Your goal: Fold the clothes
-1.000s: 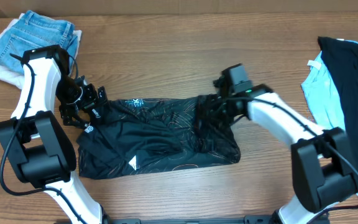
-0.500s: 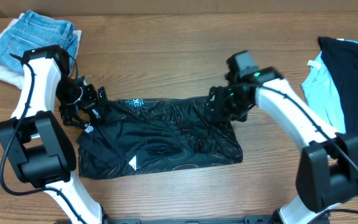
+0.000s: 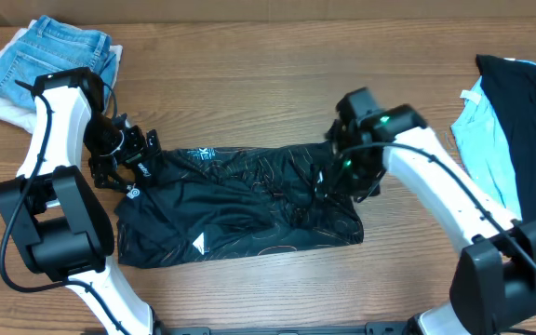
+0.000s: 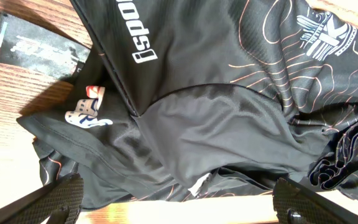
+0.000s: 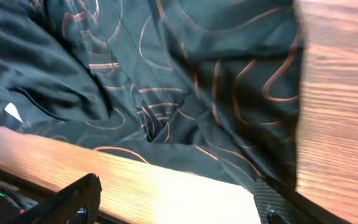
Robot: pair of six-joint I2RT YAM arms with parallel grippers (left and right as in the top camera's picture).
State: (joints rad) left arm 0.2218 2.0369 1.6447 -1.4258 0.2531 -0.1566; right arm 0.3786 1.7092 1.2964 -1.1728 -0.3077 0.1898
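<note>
Overhead, wooden table point(image 3: 249, 93), jersey point(image 3: 240, 209), jeans point(image 3: 63, 51)

- A robotics lab bench: white-and-black left arm point(image 3: 52, 140) and right arm point(image 3: 435, 181) at a wood-grain tabletop point(image 3: 249, 65).
- Jeans point(image 3: 63, 51) and a black garment point(image 3: 529, 112) heaped at its edges.

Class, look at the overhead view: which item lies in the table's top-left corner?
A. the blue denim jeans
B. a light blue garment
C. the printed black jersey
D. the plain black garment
A: the blue denim jeans lie in that corner, while the printed jersey is spread mid-table and the plain black garment lies at the right edge.
</note>
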